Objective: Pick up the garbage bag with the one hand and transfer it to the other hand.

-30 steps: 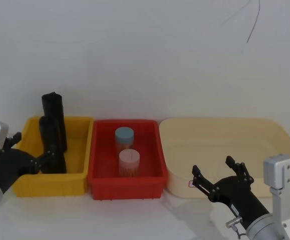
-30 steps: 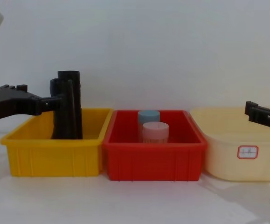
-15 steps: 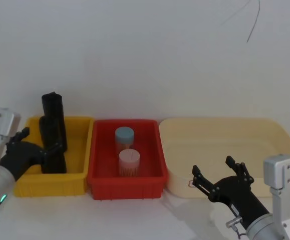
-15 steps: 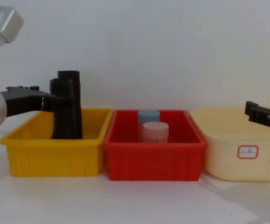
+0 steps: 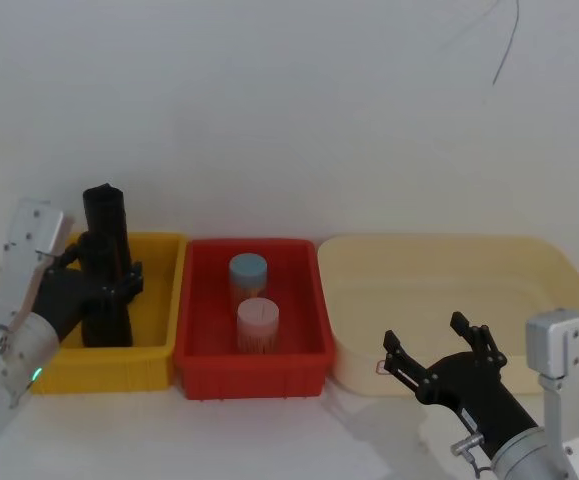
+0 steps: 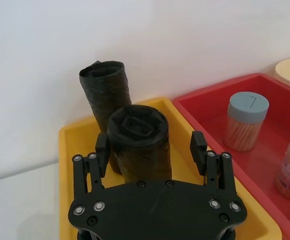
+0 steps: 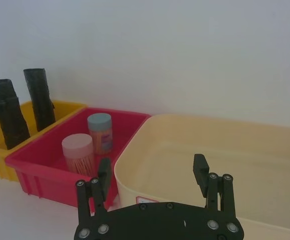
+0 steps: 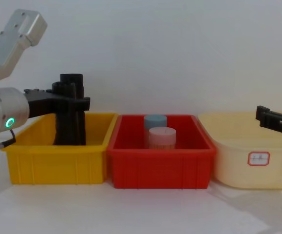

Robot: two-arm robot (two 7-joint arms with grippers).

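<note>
Swung inward since before, the green-ringed left gripper (image 6: 150, 144) reaches over the yellow plastic bin (image 5: 99, 368), fingers spread astride the matt black rolled garbage bag (image 6: 139, 150), which stands upright; a twin black roll (image 6: 106, 92) crowds just behind. Right gripper (image 5: 424, 335) hovers spread before the cream tub (image 5: 449, 255).

The left arm (image 8: 3, 116), its green ring lit, holds the left end effector (image 5: 107, 275) level and reaching forward with fingers spread apart, while the right end effector (image 5: 425, 332) hangs low at the right, also spread.
</note>
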